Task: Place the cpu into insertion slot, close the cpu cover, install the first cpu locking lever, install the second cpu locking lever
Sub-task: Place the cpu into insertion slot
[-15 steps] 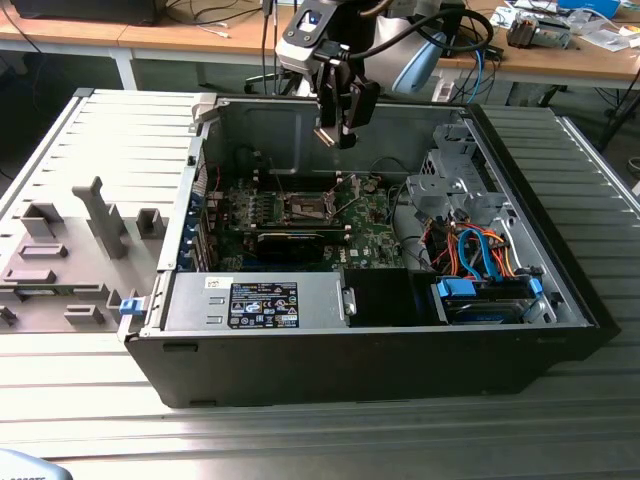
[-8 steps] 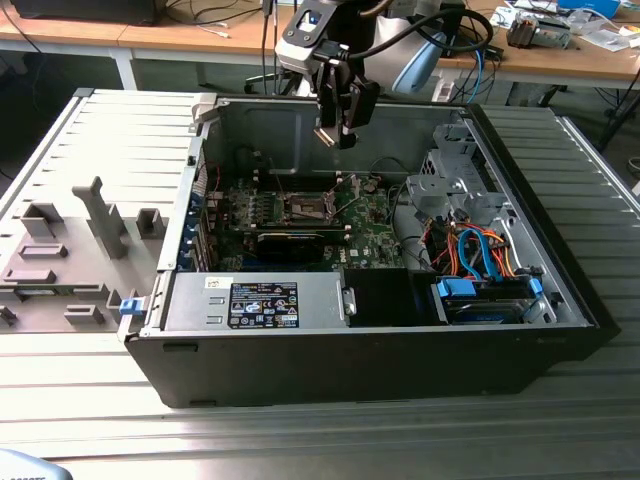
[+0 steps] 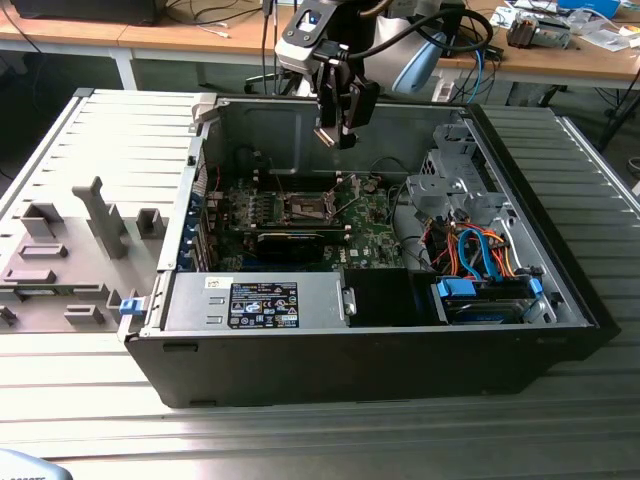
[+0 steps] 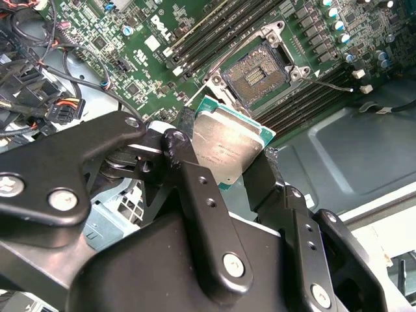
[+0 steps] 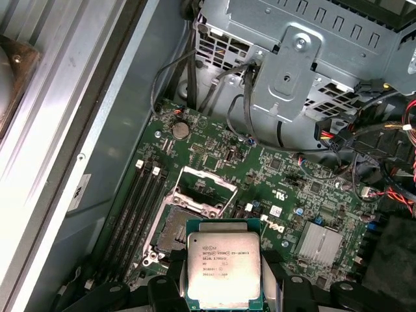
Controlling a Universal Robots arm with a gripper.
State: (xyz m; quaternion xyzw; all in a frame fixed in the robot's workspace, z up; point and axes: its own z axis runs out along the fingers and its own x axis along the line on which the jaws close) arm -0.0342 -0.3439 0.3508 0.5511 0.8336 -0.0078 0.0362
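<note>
My gripper (image 3: 335, 132) hangs above the open computer case, shut on the cpu (image 3: 325, 136). In both wrist views the cpu (image 5: 223, 268) (image 4: 229, 138) shows its silvery top and green edge, pinched at opposite edges between the black fingers (image 4: 185, 162). It is held in the air, well above the green motherboard (image 5: 286, 175). The insertion slot (image 5: 174, 227) (image 4: 257, 70) (image 3: 307, 207) lies bare below, partly hidden by the cpu in the first wrist view. The cpu cover (image 5: 208, 180) stands swung open beside the slot.
The case (image 3: 360, 360) lies on a ribbed metal table, with a power supply (image 3: 260, 300) at its front. A metal drive cage (image 5: 305, 58) with cable bundles (image 3: 480, 250) flanks the board. Memory slots (image 5: 140, 201) and a heatsink (image 5: 318, 244) flank the socket. A grey fixture (image 3: 100, 215) stands at the exterior view's left.
</note>
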